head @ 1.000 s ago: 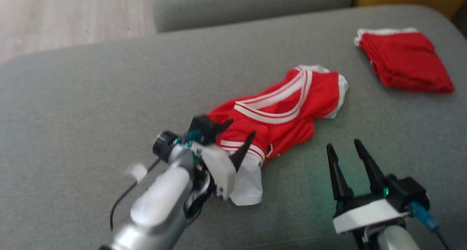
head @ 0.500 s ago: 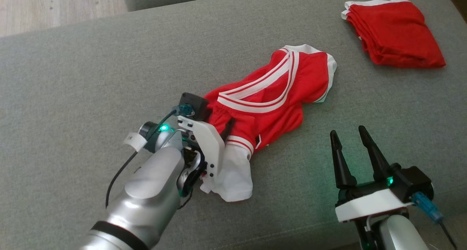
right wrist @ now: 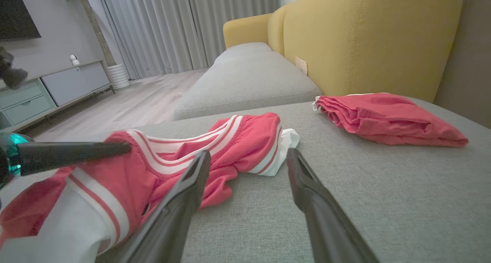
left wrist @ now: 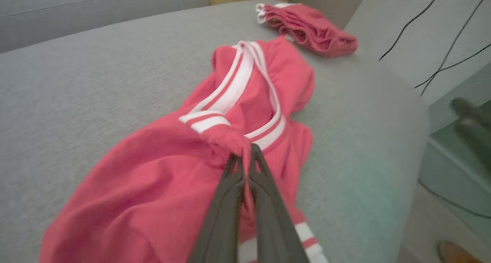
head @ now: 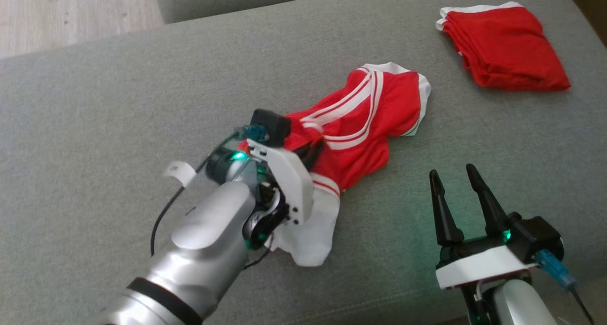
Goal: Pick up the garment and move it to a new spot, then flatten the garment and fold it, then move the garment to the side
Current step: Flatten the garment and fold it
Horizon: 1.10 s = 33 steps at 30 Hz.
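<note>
The garment [head: 374,116], a red jersey with white stripes and a white trim, lies crumpled on the grey cushion [head: 118,102]. My left gripper [head: 310,152] is shut on a bunched red fold by the striped collar; in the left wrist view the two fingertips [left wrist: 245,155] pinch the cloth [left wrist: 245,98] with no gap. My right gripper [head: 453,175] hovers open to the right of the garment, near the cushion's front edge, holding nothing. In the right wrist view its fingers [right wrist: 247,157] frame the garment's [right wrist: 238,140] far end, and the left gripper's dark finger [right wrist: 73,153] comes in from the left.
A second red garment [head: 505,47], folded, lies at the cushion's back right corner [right wrist: 387,117]. Wooden floor [head: 71,7] shows beyond the far left edge. A yellow sofa back [right wrist: 364,36] rises behind the cushion. Bare grey cushion stretches to the left.
My left gripper went from open over the garment's near end to shut on a fold by the collar, and the cloth there is now bunched up. The right gripper kept its place.
</note>
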{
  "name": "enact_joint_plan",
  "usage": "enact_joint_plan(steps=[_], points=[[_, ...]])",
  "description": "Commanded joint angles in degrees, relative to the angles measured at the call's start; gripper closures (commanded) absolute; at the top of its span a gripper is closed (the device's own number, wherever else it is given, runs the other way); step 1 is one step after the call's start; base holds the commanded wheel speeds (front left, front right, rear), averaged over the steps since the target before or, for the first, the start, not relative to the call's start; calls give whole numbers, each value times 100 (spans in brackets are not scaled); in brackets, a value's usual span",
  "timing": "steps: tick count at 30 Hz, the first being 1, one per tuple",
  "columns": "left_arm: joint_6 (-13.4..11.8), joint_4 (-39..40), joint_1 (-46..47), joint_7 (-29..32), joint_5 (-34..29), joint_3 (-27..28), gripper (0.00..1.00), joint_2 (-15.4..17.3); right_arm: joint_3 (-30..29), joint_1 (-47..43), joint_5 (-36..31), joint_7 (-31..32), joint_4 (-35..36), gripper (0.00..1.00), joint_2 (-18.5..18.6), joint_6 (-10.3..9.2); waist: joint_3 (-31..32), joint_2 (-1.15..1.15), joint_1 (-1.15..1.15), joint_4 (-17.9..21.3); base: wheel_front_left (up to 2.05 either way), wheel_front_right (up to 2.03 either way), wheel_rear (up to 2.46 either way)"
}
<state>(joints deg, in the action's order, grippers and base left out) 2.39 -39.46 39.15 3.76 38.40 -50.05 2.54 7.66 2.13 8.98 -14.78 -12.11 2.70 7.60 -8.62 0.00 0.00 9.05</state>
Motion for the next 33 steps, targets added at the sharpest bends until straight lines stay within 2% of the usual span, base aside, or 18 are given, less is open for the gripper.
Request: enact_joint_plan(steps=[1,2,7,10,13,19,23,27,33], points=[[156,450,338,-50,481,188,100,34,128,225,-44,-22,156,0,24,-11,48,0,0,43,0,0,0],[214,600,398,-27,687,179,100,34,134,224,-38,-22,161,0,23,-11,71,0,0,55,0,0,0],[283,1094,926,-22,952,68,100,34,218,213,-18,-22,140,0,21,-11,232,0,0,155,0,0,0],[279,1436,1365,-66,1262,187,100,34,311,171,30,-22,137,0,20,-11,409,0,0,253,0,0,0],[232,1728,1905,-374,1567,453,100,34,324,92,93,-22,227,0,19,-11,551,0,0,339,0,0,0],[-22,1233,3234,-1179,1460,1005,100,34,329,-82,169,-22,360,0,19,-11,700,0,0,413,0,0,0],[-247,552,3631,-1531,1491,1443,100,105,253,-172,191,-22,425,0,19,-11,723,0,0,327,0,0,0],[-468,63,3059,-1566,1687,1663,100,335,163,-233,209,-22,480,0,19,-11,687,0,0,91,0,0,0],[-723,-125,860,-1675,2094,1896,100,872,73,-253,190,-22,519,0,18,-11,548,0,0,-279,0,0,0]])
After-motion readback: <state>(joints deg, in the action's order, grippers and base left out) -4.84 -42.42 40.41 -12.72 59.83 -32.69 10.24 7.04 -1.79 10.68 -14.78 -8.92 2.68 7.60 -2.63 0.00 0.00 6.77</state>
